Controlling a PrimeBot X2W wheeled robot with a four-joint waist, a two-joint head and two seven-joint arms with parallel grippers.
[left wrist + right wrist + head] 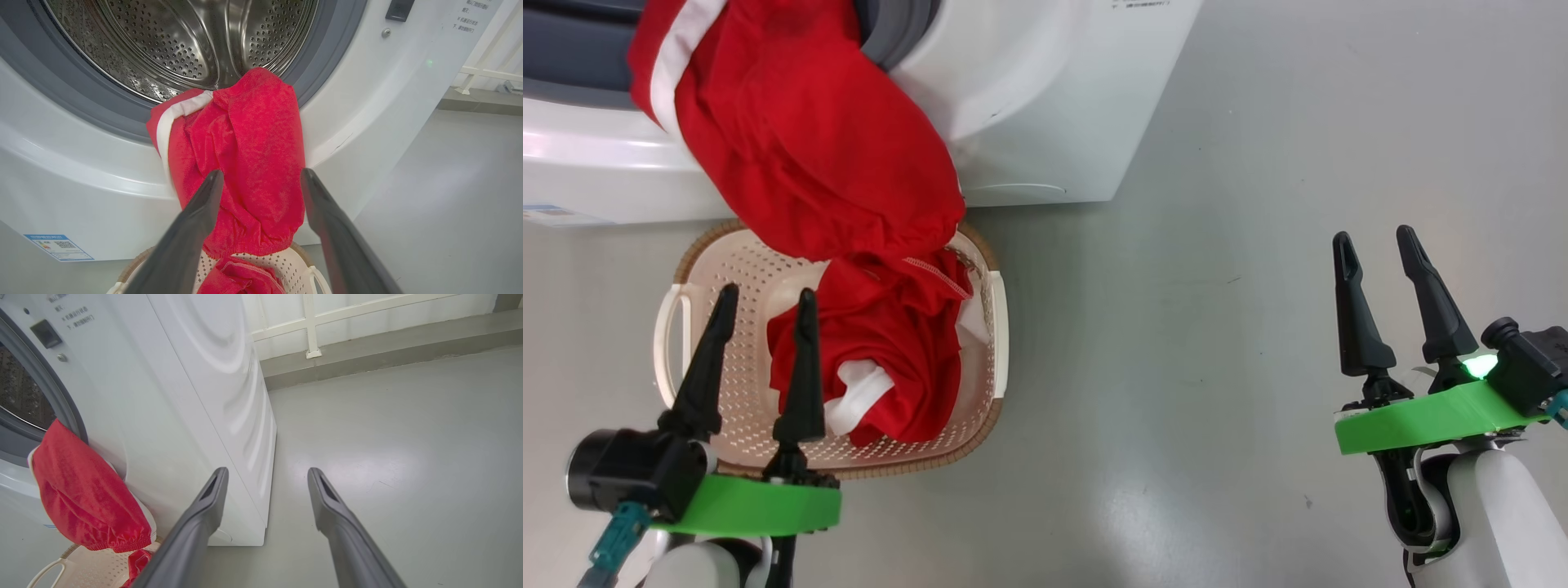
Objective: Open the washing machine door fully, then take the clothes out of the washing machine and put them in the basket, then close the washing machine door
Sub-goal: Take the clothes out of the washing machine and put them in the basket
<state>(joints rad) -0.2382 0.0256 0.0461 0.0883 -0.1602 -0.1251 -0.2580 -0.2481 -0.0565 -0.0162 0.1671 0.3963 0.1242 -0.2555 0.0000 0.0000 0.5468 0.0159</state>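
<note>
A: Entry one, clothes (849, 212). Location?

B: Two lots. A red garment (245, 143) with a white band hangs out of the washing machine (1029, 98). Its top end lies inside the drum (163, 41), its body runs over the grey gasket (327, 53) and down the white front, and its gathered hem touches the far rim of the basket (1001, 327). The end caught on the drum lip appears to be what holds it there. The second lot is a red pile (882, 359) with white trim, lying in the basket.

A: Basket, reason for position?

B: It stands on the floor (1217, 327) hard against the machine front, under the opening. Judged: so that whatever slides out drops in.

A: Entry two, left gripper (768, 291)?

B: It hovers low above the basket's near side, pointing at the machine. The fingers are spread wide and hold nothing. In its wrist view the hanging garment lies ahead between them, apart from both.

A: Entry three, right gripper (1374, 234)?

B: It is over bare floor, well apart from basket and clothes, aimed past the machine's side panel. Its fingers are also wide and empty.

A: Remaining work?

B: Judged: the hanging garment is to come out. The left arm is better placed and needs a pinch low on the fabric.
</note>
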